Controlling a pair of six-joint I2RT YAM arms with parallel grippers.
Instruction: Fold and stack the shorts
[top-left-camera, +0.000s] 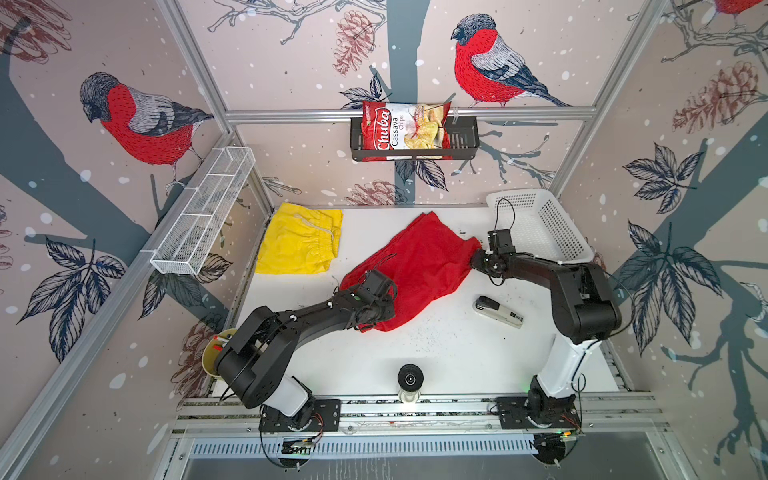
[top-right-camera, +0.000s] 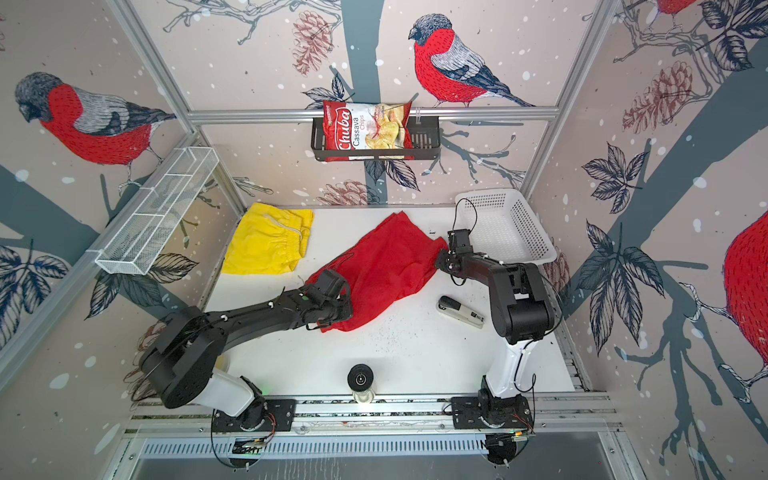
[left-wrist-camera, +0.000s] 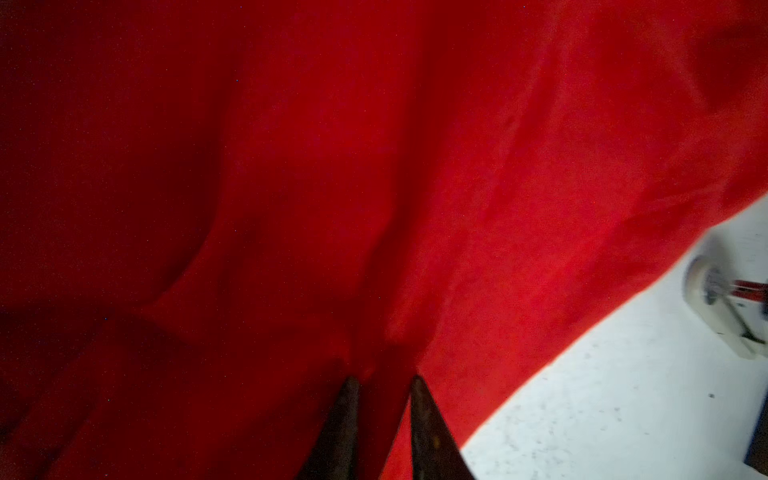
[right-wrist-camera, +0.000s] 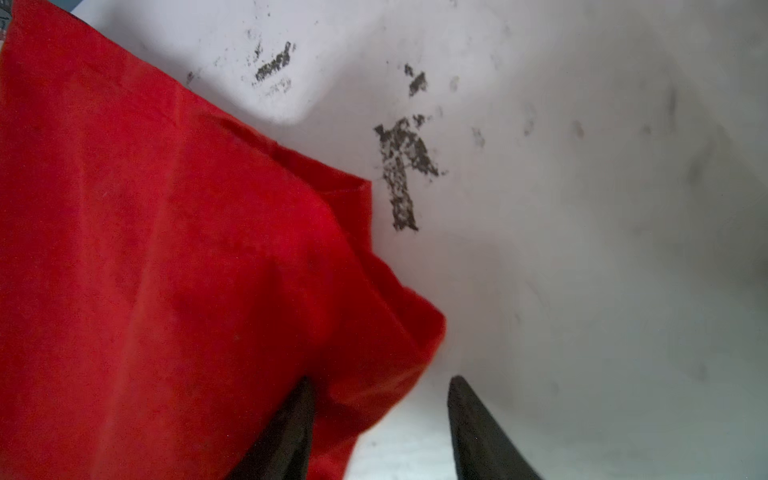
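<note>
I see plain red shorts (top-left-camera: 415, 257), bright yellow shorts (top-left-camera: 297, 245), a white lattice basket (top-left-camera: 557, 220), and a white table (top-left-camera: 457, 357) flecked with black scuffs.

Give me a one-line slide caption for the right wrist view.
Right gripper, jaws open, straddling the corner edge of the red shorts on the scuffed white table.

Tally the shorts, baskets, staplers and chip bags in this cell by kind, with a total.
Shorts: 2, yellow shorts and red shorts
Baskets: 3, white plastic basket, white wire basket, black basket
Stapler: 1
Chip bag: 1
Total: 7
</note>
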